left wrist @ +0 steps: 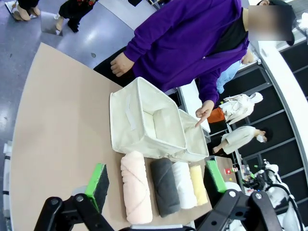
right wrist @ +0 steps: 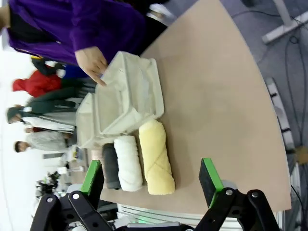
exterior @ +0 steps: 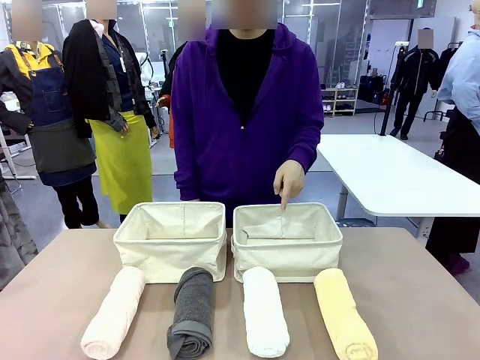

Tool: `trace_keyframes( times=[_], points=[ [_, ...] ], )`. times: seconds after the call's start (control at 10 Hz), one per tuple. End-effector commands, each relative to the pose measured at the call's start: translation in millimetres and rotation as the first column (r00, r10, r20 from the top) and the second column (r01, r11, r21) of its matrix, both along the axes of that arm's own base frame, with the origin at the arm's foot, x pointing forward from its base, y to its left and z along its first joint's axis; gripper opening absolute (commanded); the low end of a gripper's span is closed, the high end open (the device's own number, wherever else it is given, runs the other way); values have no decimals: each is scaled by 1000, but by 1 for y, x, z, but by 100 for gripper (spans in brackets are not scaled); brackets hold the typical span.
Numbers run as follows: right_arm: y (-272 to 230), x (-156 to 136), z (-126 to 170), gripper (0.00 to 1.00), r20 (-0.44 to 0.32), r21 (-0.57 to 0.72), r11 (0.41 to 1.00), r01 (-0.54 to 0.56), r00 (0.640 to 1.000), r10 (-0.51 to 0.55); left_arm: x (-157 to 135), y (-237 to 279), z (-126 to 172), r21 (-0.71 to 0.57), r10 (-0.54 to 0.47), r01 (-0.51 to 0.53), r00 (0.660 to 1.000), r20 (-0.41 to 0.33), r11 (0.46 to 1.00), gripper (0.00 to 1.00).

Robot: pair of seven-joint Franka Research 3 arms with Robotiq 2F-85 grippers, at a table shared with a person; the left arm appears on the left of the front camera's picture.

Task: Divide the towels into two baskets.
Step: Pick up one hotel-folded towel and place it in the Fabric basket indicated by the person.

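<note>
Table (exterior: 420,300): you look across it at the person (exterior: 247,112), who stands at the far edge.

- 2 baskets sit mid-table, just beside each other: left basket (exterior: 171,255) on your left, right basket (exterior: 289,259) on your right.
- 4 towels lie in 1 row on the table, on your side of the baskets. Each runs lengthwise toward you, with its far end at a basket's near wall.
- Left to right: towel 1 (exterior: 114,311) and towel 2 (exterior: 192,311) lie before left basket; towel 3 (exterior: 264,309) and towel 4 (exterior: 343,311) lie before right basket.
- The towels lie apart from one another. Towel 1's near end angles out to your left, towel 4's to your right.
- The person's hand (exterior: 289,178) is above right basket's far rim, finger pointing down into it.
</note>
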State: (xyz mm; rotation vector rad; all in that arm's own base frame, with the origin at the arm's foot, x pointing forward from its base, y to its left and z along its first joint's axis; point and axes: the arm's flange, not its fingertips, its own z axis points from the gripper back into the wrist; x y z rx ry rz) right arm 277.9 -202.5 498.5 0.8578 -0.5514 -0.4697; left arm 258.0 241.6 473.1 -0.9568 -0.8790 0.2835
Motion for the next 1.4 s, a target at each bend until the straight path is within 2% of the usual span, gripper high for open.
trace_keyframes(
  times=[0.0, 0.4, 0.6, 1.0, 1.3],
  points=[
    [62, 15, 14, 100, -132, -133, 987, -96, 988, 78, -1, 2, 1, -12, -3, 3, 1000, 19, 1000, 100],
    [168, 57, 0, 100, -246, -266, 915, -304, 939, 240, -1, 2, 1, -12, -3, 3, 1000, 19, 1000, 100],
    [211, 74, -17, 100, -290, -319, 876, -363, 917, 275, -1, 2, 1, -12, -3, 3, 1000, 19, 1000, 100],
    [275, 82, -64, 100, -377, -407, 792, -456, 873, 309, -1, 2, 1, -12, -3, 3, 1000, 19, 1000, 100],
    [309, 77, -100, 100, -392, -476, 747, -464, 872, 292, -1, 2, 1, -12, -3, 3, 1000, 19, 1000, 100]
  ],
)
